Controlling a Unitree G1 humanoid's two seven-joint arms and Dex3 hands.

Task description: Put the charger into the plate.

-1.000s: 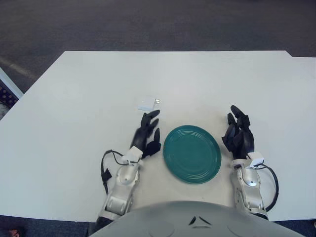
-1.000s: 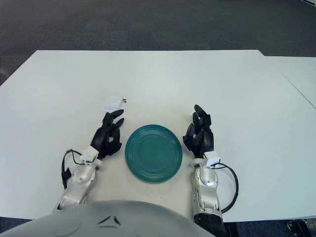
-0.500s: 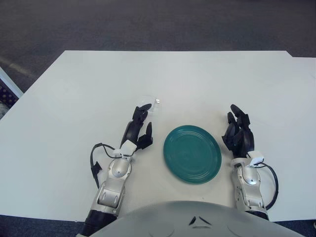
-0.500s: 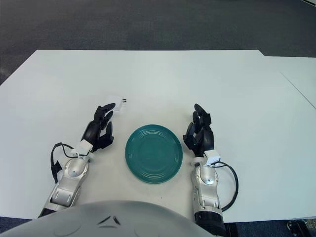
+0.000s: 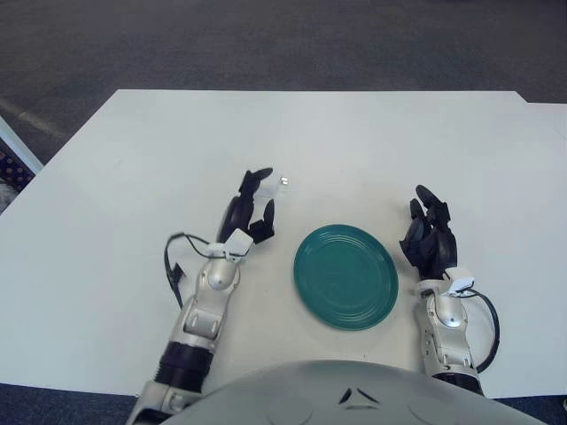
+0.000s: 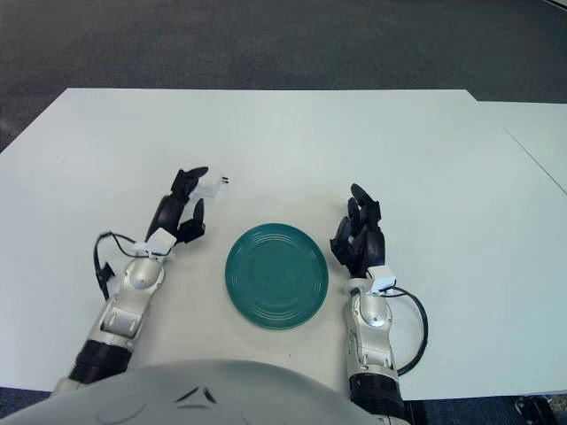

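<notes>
Charger (image 6: pixel 210 188), beyond-left of green plate (image 6: pixel 276 276), is reached by left hand (image 6: pixel 182 211), fingers spread; grip should be squared first. Right hand (image 6: pixel 359 241) is parked beside plate, fingers loosely extended.

A large white table (image 5: pixel 133 168) fills most of the view. Beyond its far edge lies dark grey carpeted floor (image 5: pixel 266 40), evenly lit.

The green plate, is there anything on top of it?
Nothing lies on the green plate. The white charger sits on the table, partly covered by the left hand fingers; the right hand rests beside the plate.
</notes>
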